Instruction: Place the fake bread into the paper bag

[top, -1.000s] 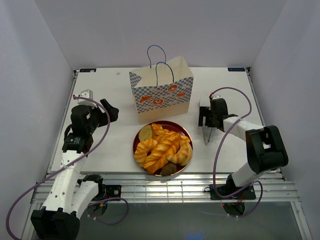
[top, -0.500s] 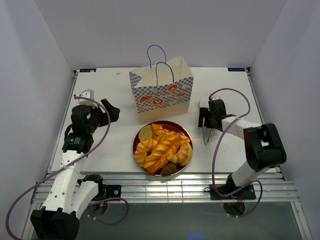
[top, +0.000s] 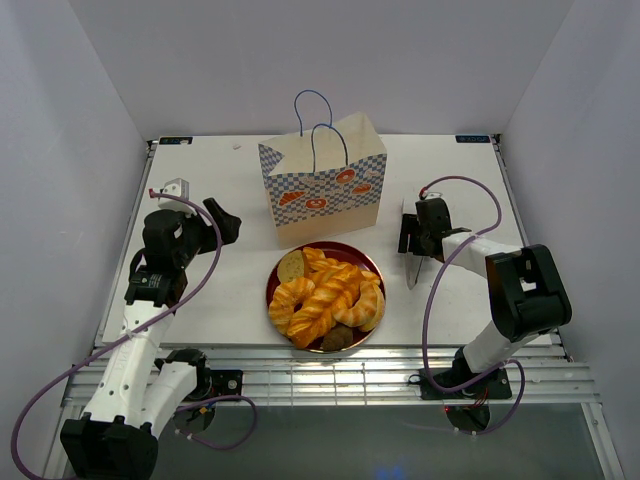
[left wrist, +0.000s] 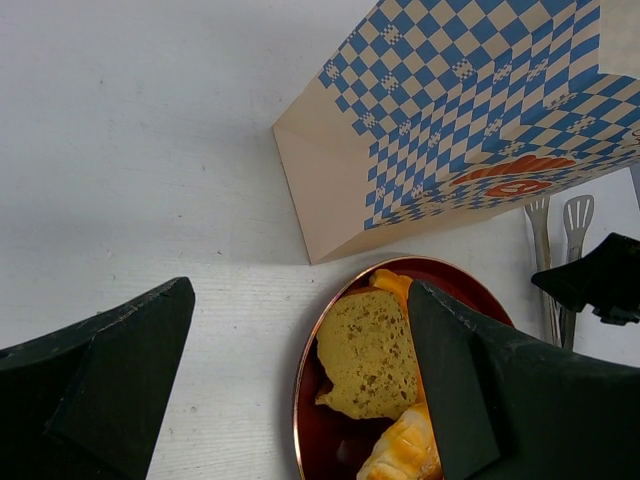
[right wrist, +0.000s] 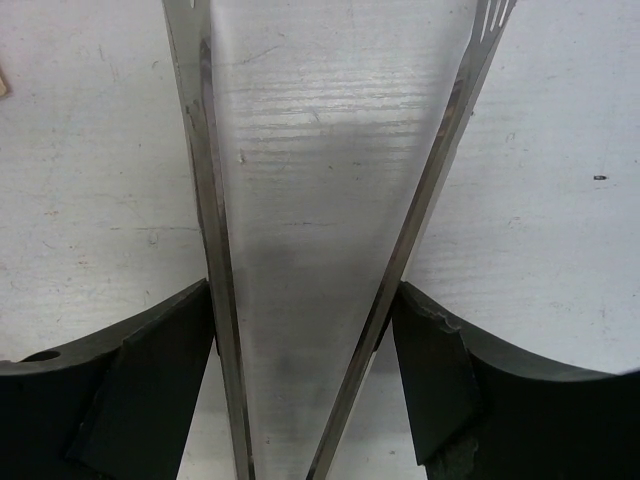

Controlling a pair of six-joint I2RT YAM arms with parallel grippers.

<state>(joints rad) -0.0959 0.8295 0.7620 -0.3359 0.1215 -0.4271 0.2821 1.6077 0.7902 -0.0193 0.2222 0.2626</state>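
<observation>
surface: white table [top: 200, 190], matte, faint scuffs | far centre: paper bag [top: 322, 180] standing upright on it, checkered side toward the arms | just in front of bag: round red plate [top: 350, 250] loaded with fake bread [top: 325, 290] | right of plate, apart from it: metal tongs [top: 411, 272] lying flat, arms spread

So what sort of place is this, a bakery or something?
Probably a robot lab test cell: plain white walls box in a white table, two white-and-black robot arms are bolted at its near edge, and the glossy golden-orange bread looks fake.
</observation>
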